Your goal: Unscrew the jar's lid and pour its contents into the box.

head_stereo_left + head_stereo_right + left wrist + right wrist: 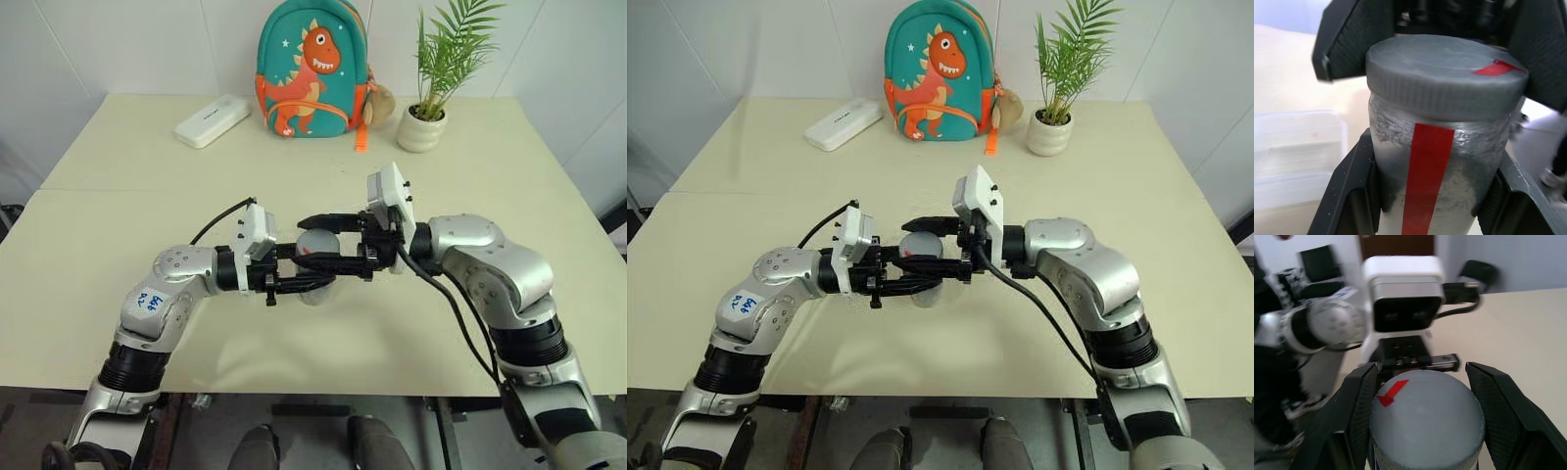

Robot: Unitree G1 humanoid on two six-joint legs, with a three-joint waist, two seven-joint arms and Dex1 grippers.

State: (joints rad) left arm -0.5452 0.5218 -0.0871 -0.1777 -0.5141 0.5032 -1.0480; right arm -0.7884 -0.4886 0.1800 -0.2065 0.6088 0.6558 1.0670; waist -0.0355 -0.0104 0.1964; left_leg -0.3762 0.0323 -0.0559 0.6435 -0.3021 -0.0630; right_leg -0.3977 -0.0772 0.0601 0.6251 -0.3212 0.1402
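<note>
Midair above the near table, the left gripper clamped the jar while the right gripper clamped its lid, so twisting wanted a steady, level jar.

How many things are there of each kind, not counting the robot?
Jars: 1, the jar with its lid
Boxes: 1, the clear box
Backpacks: 1, dinosaur backpack
Potted plants: 1, potted plant
White cases: 1, white case
Total: 5
</note>
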